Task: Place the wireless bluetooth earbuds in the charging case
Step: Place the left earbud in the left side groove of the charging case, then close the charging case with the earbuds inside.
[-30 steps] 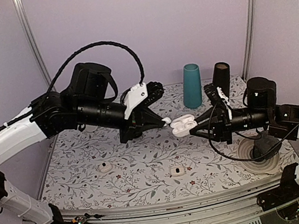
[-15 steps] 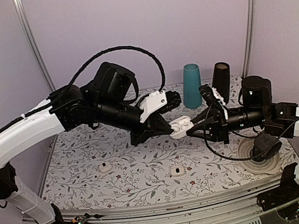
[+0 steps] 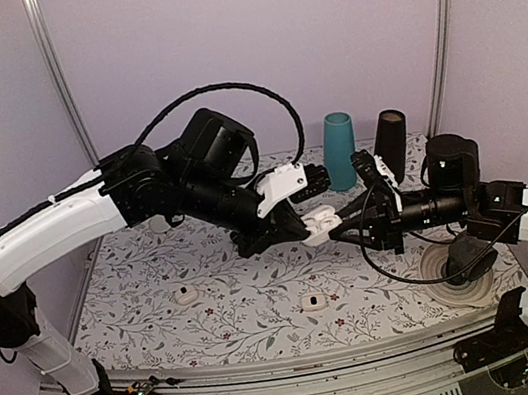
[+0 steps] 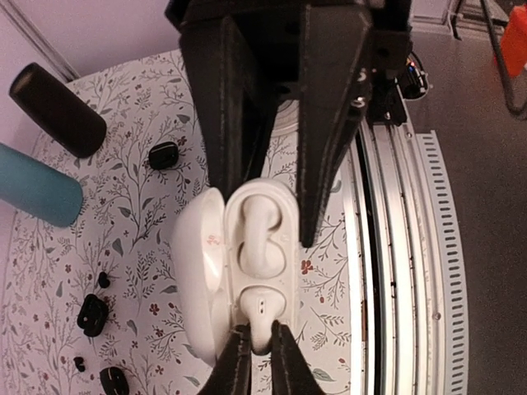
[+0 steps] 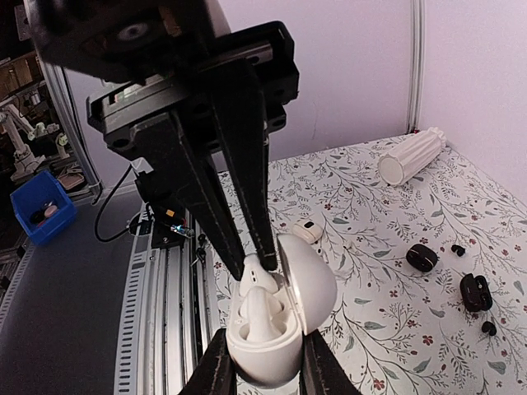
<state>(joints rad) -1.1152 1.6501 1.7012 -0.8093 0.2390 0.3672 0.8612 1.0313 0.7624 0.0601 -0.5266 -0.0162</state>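
Note:
The white charging case [image 5: 265, 358] is held up above the table with its lid [image 5: 306, 280] flipped open, and my right gripper [image 5: 268, 372] is shut on its base. One earbud [image 5: 265, 311] lies seated in the socket nearer that gripper. The second earbud [image 4: 262, 306] rests in the other socket, and my left gripper [image 4: 258, 344] is opening around its stem. In the top view the left gripper [image 3: 306, 226] and right gripper [image 3: 340, 226] meet tip to tip at the case [image 3: 322, 217] over the middle of the table.
A teal cup [image 3: 339, 150] and a black cylinder [image 3: 391, 141] stand at the back. Two small white pieces with dark spots [image 3: 187, 294] [image 3: 312, 302] lie on the floral mat. Black rounded pieces [image 5: 422, 257] and a white ribbed cylinder [image 5: 412, 156] lie further off. A tape roll [image 3: 464, 270] sits under the right arm.
My left arm has swung right and carried the earbud from beside the case into its socket. The right gripper has kept the case, staying almost still.

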